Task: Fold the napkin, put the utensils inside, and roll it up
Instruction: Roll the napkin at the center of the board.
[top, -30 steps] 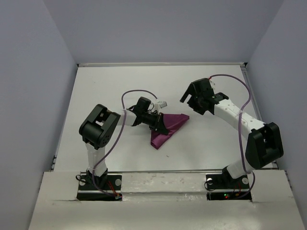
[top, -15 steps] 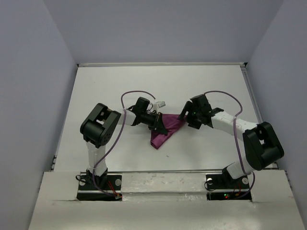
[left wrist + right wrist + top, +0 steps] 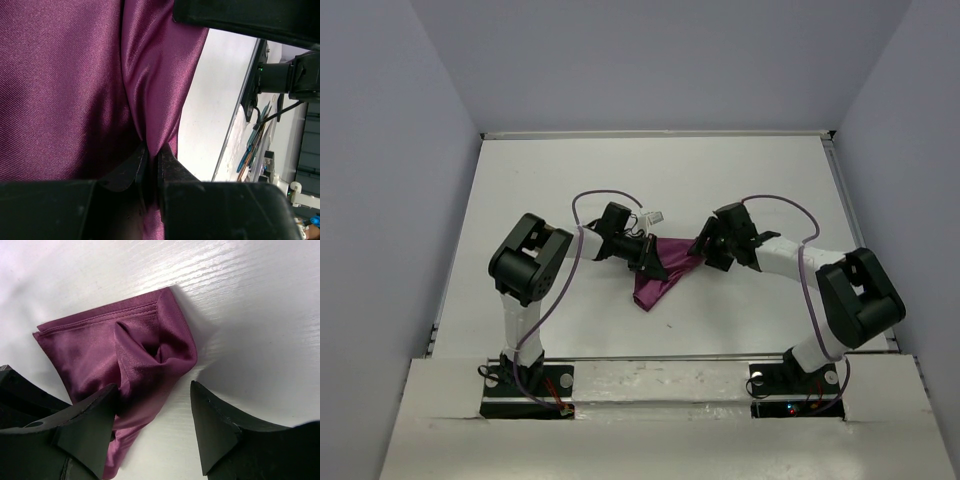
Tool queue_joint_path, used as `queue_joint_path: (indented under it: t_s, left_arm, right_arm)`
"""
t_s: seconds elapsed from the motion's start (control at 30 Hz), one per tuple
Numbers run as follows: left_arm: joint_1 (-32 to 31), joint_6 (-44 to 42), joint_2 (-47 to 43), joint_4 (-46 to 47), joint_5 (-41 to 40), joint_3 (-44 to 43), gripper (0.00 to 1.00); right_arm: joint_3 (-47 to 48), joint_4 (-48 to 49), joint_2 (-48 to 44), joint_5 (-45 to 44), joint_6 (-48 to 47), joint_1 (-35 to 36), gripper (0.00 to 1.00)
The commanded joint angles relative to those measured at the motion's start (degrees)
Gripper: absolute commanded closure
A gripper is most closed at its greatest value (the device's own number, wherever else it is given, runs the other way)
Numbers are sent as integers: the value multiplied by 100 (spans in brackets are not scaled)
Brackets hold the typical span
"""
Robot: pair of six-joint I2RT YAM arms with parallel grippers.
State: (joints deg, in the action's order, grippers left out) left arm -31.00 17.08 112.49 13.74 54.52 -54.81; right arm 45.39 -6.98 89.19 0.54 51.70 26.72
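Note:
The plum-purple napkin [image 3: 660,277] lies bunched in a rough triangle at the table's middle. My left gripper [image 3: 654,263] is shut on a fold of the napkin [image 3: 150,100], its jaws pinching the cloth between them. My right gripper [image 3: 705,252] is open and hangs low over the napkin's right corner [image 3: 150,350], one finger over the cloth and the other over bare table. No utensils show in any view.
A small white connector is mounted on the left gripper. The white table [image 3: 760,180] has a raised rim at the back and right. Purple cables loop over both arms.
My right gripper has swung left and down from the right of the table to the napkin's right corner. My left gripper has held its pinch, and the napkin has drawn in a little.

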Motion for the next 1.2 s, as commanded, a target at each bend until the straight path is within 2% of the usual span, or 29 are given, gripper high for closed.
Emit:
queue_joint_path:
  t_s: [0.0,0.23,0.5,0.9,1.07,1.17]
  left_arm:
    - [24,-328,353,-644,-952,93,100]
    - [24,-328,423,-679,-944,49,100]
    - [33,-319,415,-636,-917,84,100]
    - [24,-337,414,-644,-891,84,100]
    - [24,-346,414,-644,-882,84,100]
    - [24,-346,441,-653,-864,75,100]
  right_arm:
    - [295,101,-68,-299,-11,35,34]
    - [321,-163,-849,-634,-292,35,36]
    - [664,-611,-209,-660,-275,35,37]
    - [920,-866,310,-774,59,35,20]
    - [648,-901,-373,-1247,112,35,10]
    - [524,-1006,-656,-1389,86,35,8]
